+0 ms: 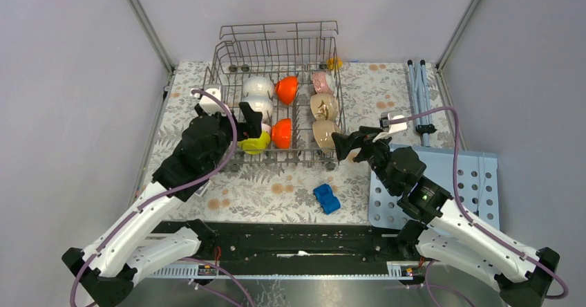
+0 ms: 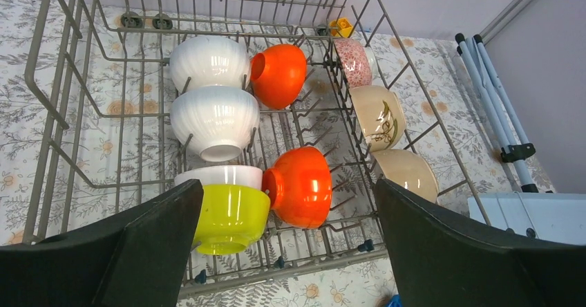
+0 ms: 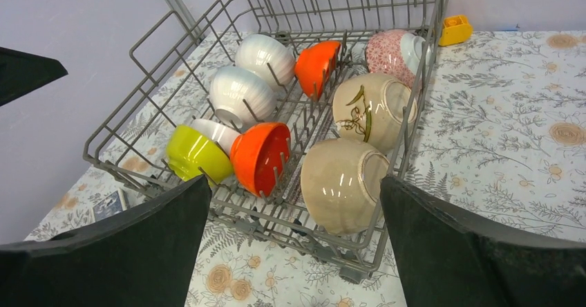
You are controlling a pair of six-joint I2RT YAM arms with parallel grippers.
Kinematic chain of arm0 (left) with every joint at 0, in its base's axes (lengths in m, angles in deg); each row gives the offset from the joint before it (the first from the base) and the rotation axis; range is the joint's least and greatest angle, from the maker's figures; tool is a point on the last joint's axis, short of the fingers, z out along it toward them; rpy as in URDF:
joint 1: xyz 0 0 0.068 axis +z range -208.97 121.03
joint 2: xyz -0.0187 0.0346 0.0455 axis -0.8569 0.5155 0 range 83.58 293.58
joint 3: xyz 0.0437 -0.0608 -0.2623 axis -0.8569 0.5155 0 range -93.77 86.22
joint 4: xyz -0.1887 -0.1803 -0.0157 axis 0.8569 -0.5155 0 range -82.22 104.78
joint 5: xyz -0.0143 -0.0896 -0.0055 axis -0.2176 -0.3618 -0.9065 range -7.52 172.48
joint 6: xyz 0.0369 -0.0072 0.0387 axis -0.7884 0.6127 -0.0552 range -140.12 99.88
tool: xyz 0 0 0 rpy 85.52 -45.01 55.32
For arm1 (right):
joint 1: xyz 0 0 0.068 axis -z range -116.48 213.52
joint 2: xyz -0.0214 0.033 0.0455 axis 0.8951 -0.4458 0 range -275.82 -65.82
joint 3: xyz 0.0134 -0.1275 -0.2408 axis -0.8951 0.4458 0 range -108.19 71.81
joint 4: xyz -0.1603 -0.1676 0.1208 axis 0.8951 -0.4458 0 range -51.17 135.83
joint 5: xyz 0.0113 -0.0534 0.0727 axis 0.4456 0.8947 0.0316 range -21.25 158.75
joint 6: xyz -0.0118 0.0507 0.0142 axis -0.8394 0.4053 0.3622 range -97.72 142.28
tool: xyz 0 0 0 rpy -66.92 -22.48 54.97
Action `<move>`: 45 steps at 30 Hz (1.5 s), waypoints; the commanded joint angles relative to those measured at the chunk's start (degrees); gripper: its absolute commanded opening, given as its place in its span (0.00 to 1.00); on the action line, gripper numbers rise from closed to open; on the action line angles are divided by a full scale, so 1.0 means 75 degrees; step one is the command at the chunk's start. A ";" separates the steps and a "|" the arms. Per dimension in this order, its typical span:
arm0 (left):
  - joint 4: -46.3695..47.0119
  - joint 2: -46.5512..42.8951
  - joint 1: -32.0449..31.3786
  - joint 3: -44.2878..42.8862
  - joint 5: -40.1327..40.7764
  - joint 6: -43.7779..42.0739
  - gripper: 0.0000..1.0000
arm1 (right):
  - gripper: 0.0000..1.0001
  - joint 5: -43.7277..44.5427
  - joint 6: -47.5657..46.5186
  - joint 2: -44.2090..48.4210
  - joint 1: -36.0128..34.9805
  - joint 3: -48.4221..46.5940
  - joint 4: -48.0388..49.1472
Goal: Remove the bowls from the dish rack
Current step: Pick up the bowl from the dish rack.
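Note:
The grey wire dish rack (image 1: 283, 156) stands mid-table with several bowls on edge between its tines. Left column: three white bowls (image 2: 215, 120) and a yellow-green bowl (image 2: 228, 217) at the front. Two orange bowls (image 2: 302, 186) fill the middle. On the right sit a pink patterned bowl (image 3: 387, 51), a beige leaf-painted bowl (image 3: 370, 110) and a plain beige bowl (image 3: 342, 182). My left gripper (image 1: 238, 124) hangs open at the rack's front left, over the yellow-green bowl. My right gripper (image 1: 345, 146) hangs open just outside the front right corner, facing the plain beige bowl. Neither holds anything.
A blue toy car (image 1: 327, 198) lies on the floral cloth in front of the rack. A light-blue perforated board (image 1: 477, 182) lies at the right under my right arm. Pale blue rods (image 1: 418, 92) lie at the back right. A small yellow object (image 1: 334, 63) sits behind the rack.

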 commanded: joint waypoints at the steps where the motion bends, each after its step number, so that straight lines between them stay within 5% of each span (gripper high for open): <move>1: 0.0687 -0.0401 -0.0050 0.0178 0.0177 -0.0138 0.99 | 1.00 0.0164 -0.0212 0.0178 -0.0036 -0.0100 0.0296; 19: 0.1597 -0.1087 -0.0172 0.1022 0.0249 -0.0331 0.99 | 1.00 -0.0115 0.0358 -0.1019 -0.0030 -0.1280 -0.0761; 30: -0.0084 0.0735 -0.0186 -0.0091 0.0254 -0.0066 0.99 | 0.91 -0.0607 0.0694 -0.3055 -0.0035 -0.2550 -0.1660; 39: 0.0918 0.1148 -0.0160 0.0174 -0.1918 0.0925 0.97 | 0.85 0.1053 0.0914 -0.3171 -0.0010 -0.2763 -0.2309; 45: 0.2696 0.2098 -0.0160 0.0409 -0.3416 0.2540 0.95 | 0.76 0.0807 0.1537 -0.2545 0.0689 -0.2233 -0.2567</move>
